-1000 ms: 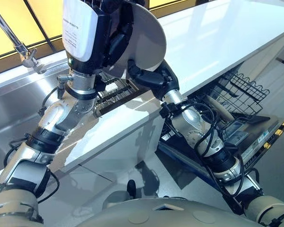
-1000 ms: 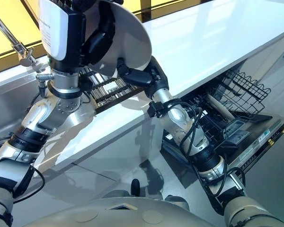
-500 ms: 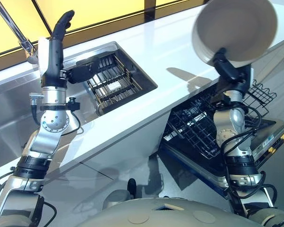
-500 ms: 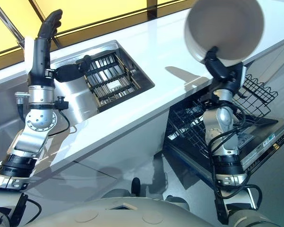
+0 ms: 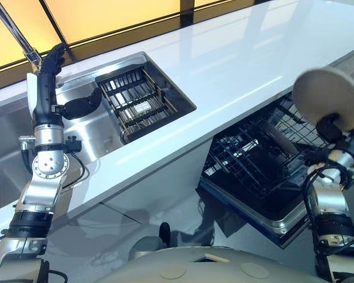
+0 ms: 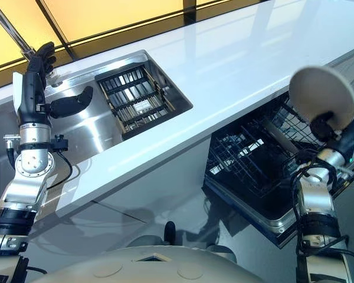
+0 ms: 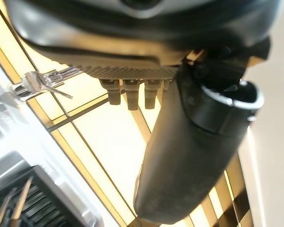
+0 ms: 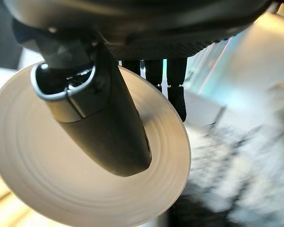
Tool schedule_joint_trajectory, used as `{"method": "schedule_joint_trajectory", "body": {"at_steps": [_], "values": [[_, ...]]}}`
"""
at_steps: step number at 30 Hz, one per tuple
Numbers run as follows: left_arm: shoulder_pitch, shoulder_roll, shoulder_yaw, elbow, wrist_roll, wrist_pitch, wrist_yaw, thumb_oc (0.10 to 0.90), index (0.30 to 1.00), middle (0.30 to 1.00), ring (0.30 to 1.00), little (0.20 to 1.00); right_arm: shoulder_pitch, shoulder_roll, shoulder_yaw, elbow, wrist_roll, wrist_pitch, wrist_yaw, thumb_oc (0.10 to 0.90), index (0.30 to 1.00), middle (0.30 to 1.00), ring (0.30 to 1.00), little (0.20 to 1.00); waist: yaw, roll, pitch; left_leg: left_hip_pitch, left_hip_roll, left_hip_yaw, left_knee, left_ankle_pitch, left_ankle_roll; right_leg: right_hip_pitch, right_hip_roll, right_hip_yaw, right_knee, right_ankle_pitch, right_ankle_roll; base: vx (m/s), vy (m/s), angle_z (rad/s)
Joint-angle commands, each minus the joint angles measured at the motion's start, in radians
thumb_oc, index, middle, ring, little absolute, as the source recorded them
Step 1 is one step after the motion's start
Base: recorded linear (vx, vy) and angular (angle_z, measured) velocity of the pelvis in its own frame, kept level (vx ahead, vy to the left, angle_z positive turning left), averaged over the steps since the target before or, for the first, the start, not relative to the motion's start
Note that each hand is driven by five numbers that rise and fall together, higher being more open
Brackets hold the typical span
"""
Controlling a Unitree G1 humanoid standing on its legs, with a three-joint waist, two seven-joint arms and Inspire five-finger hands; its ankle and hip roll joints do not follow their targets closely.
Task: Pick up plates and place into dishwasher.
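A round white plate [image 5: 329,96] hangs tilted at the far right, above the pulled-out black wire dishwasher rack [image 5: 239,154]. My right hand [image 5: 334,126] is shut on the plate. In the right wrist view its thumb [image 8: 109,137] lies across the plate's face [image 8: 42,184] and its fingers [image 8: 177,92] reach behind the rim. My left hand [image 5: 46,88] stands raised over the steel sink [image 5: 100,138]. It is open, with fingers straight up and its thumb [image 7: 194,151] spread out, holding nothing.
A long white counter [image 5: 242,65] runs from the sink to the right, with the dishwasher below its front edge. A dark slatted drying rack [image 5: 135,103] sits in the sink. A chrome faucet [image 5: 15,32] rises at the back left.
My right arm has swung down and to the right, bringing the plate from over the counter to just above the dishwasher rack. My left hand has moved well to the left and lower.
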Motion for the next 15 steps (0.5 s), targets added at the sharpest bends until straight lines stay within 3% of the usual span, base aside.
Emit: {"method": "schedule_joint_trajectory", "body": {"at_steps": [1, 7, 15], "values": [[-0.072, 0.023, 0.114, -0.044, -0.030, -0.056, 0.005, 0.800, 0.900, 0.900, 0.900, 0.900, -0.055, -0.098, -0.005, -0.046, -0.116, -0.043, 0.004, 0.100, 0.300, 0.300, 0.300, 0.200, -0.004, -0.007, -0.040, 0.103, 0.006, 0.027, 0.007, -0.153, -0.018, -0.054, 0.039, -0.004, 0.028, 0.028, 0.009, 0.00, 0.000, 0.00], [-0.064, 0.024, 0.128, -0.052, -0.032, -0.051, -0.012, 0.800, 0.900, 0.900, 0.900, 0.900, -0.030, -0.098, 0.049, 0.017, -0.178, -0.003, 0.063, 0.100, 0.300, 0.300, 0.300, 0.200, -0.003, -0.001, -0.023, 0.103, 0.009, 0.018, 0.007, -0.150, -0.024, -0.054, 0.038, -0.013, 0.039, 0.021, 0.008, 0.00, 0.000, 0.00], [-0.047, 0.030, 0.136, -0.073, -0.022, -0.049, -0.018, 0.800, 0.900, 0.900, 0.900, 0.900, -0.027, -0.060, 0.124, 0.055, -0.100, 0.051, 0.152, 0.100, 0.300, 0.300, 0.300, 0.200, 0.009, 0.007, -0.010, 0.105, 0.013, 0.004, 0.007, -0.146, -0.033, -0.044, 0.035, -0.030, 0.043, 0.011, 0.007, 0.01, -0.011, 0.05]]}}
